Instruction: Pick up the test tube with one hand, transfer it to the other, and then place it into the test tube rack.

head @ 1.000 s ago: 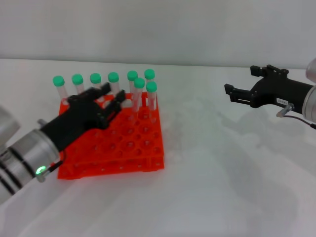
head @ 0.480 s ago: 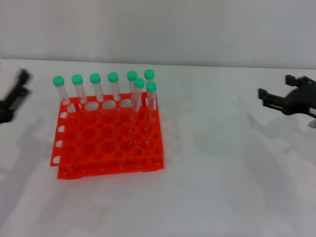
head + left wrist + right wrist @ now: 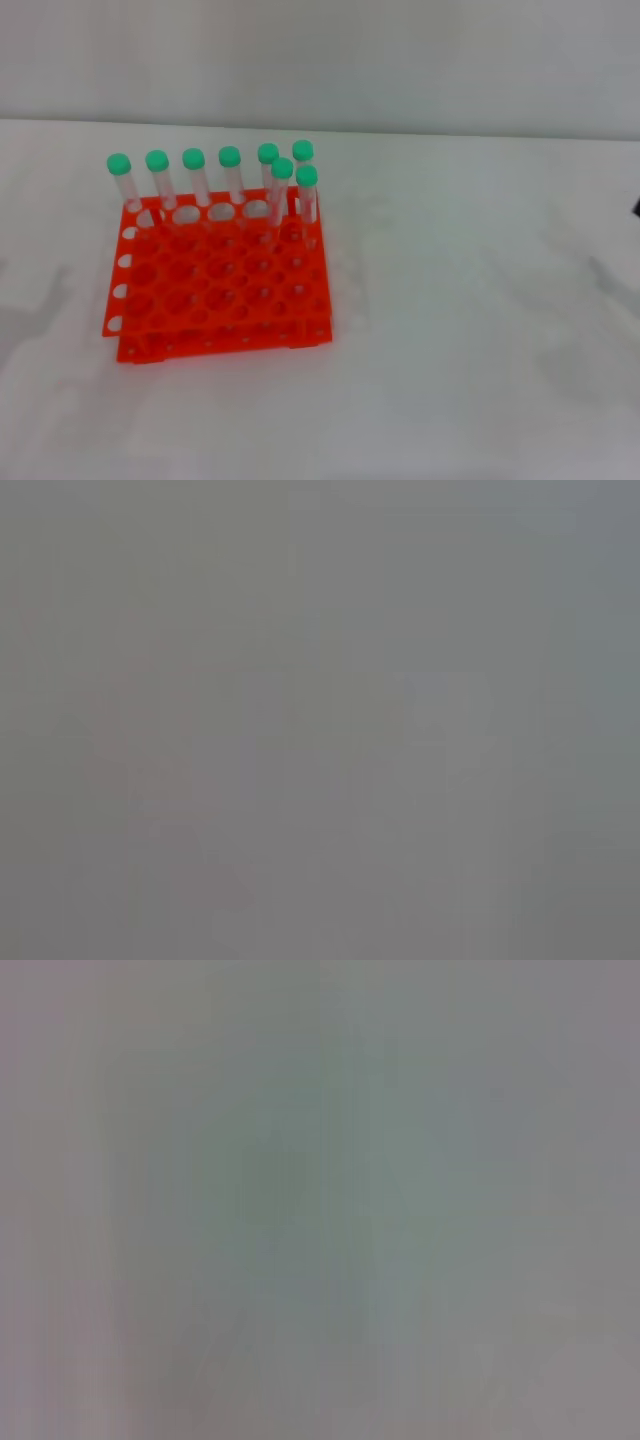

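The orange-red test tube rack stands on the white table at centre left in the head view. Several green-capped clear test tubes stand upright in its far rows, from the far-left one to a cluster at the far right corner. I cannot tell which of them is the task's tube. No tube lies on the table. Neither gripper shows in the head view. Both wrist views show only a featureless grey blur.
The white table stretches around the rack, with a pale wall behind it. A tiny dark speck sits at the right edge of the head view; I cannot tell what it is.
The left gripper, which hovered over the rack one second ago, has pulled away off the left side. The right gripper has withdrawn off the right edge. The rack and tubes have not moved.
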